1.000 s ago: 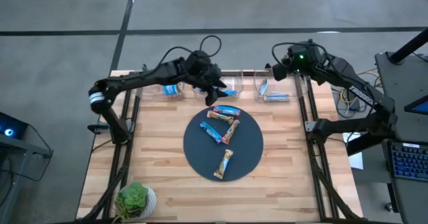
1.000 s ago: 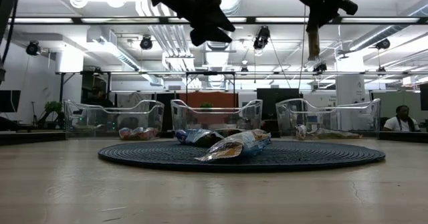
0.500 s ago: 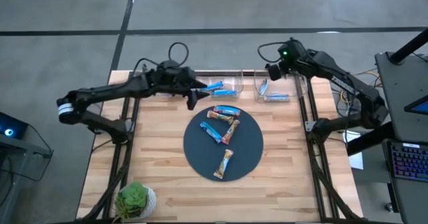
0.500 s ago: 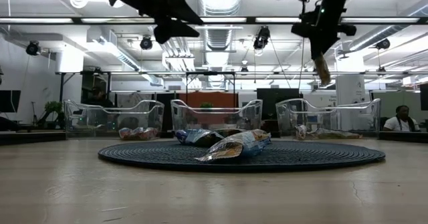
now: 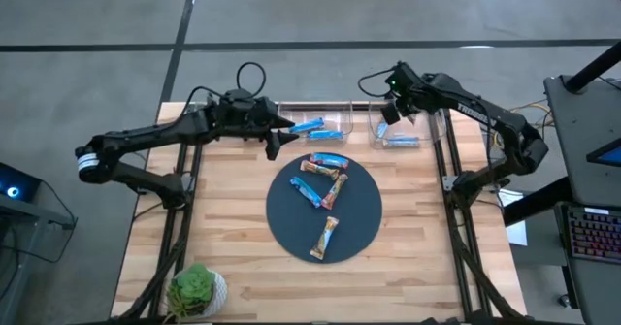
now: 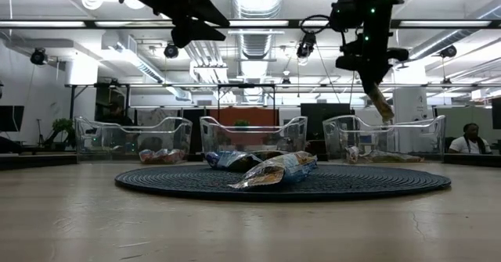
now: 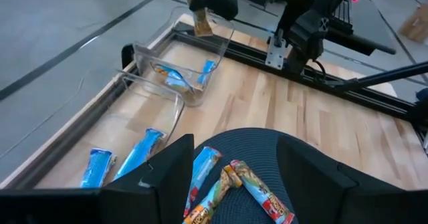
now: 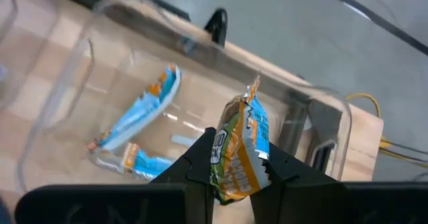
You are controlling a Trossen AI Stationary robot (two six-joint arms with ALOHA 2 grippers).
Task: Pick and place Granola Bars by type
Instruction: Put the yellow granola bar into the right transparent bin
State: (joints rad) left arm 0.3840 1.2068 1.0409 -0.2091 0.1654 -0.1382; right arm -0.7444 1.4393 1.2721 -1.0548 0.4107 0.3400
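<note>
bar | pinched in right end effector | above bin

Potted plant; dark round mat

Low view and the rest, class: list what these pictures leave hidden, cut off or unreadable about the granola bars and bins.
- Left bin, low view: its contents are blurred behind the clear wall; the high view hides that bin under the left arm.
- Bar in the right gripper, right wrist view: the fingers cover its lower end and the print is unreadable.
- Bars on the dark disc, low view: the front bar hides those behind.
</note>
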